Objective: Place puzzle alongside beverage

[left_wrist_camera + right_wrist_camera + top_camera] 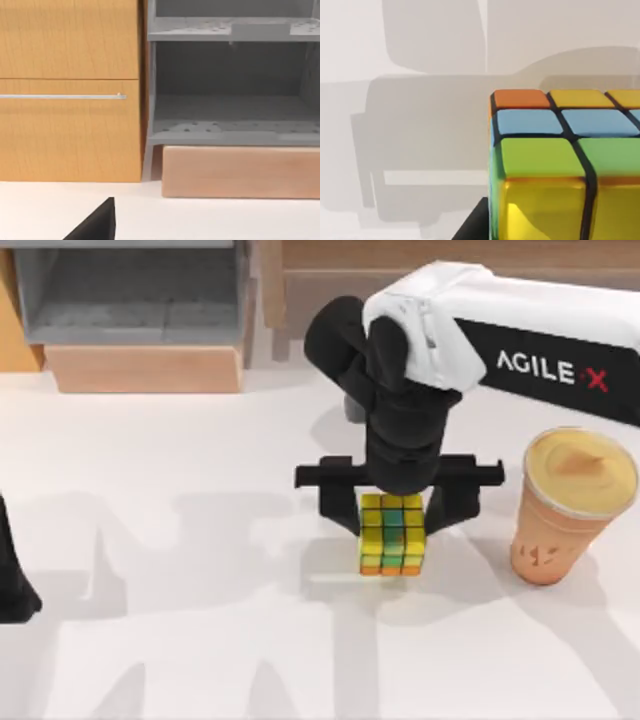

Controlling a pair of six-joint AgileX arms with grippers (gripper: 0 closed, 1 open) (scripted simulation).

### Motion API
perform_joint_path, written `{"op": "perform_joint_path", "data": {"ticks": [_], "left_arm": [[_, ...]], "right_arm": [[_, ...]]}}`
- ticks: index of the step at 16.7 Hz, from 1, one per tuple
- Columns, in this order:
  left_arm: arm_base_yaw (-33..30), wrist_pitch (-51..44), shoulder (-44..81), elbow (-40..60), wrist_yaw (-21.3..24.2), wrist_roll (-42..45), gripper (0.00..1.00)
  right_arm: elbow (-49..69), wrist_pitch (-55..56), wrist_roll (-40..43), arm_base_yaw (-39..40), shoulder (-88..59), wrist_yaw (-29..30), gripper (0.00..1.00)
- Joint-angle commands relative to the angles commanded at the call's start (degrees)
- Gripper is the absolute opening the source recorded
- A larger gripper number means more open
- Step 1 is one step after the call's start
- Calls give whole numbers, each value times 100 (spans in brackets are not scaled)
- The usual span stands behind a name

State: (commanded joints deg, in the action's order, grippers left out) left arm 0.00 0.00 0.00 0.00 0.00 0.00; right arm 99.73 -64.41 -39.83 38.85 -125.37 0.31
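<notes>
Holding the puzzle between its two dark fingers, the right tool is seen near the middle of the counter. The fingers are pressed against two sides of the cube, one on each side, so the puzzle is pinched and not loose. From above, it cannot be told for sure if the cube is resting on the counter or is lifted a little; a shadow is seen under it. In the right wrist view, the puzzle is seen very close, with orange, blue, green and yellow squares.

The beverage is found off to one side of the right tool, toward the right side of the counter. It is standing upright. It is near the puzzle but not touching it, and a gap of bare counter is left between them.

The left tool is parked far away at the left edge of the counter, and its fingers cannot be made out.

So the grabbing part looks done. What is left, as a guess, is this: the puzzle must be carried over, put down just beside the cup, and let go. The cup could be bumped if care is not taken.
</notes>
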Motion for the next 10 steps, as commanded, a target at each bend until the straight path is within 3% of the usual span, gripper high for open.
{"op": "perform_joint_path", "data": {"ticks": [4, 10], "left_arm": [[0, 0, 0, 0, 0, 0, 100], [0, 0, 0, 0, 0, 0, 100]], "right_arm": [[0, 0, 0, 0, 0, 0, 98], [0, 0, 0, 0, 0, 0, 100]]}}
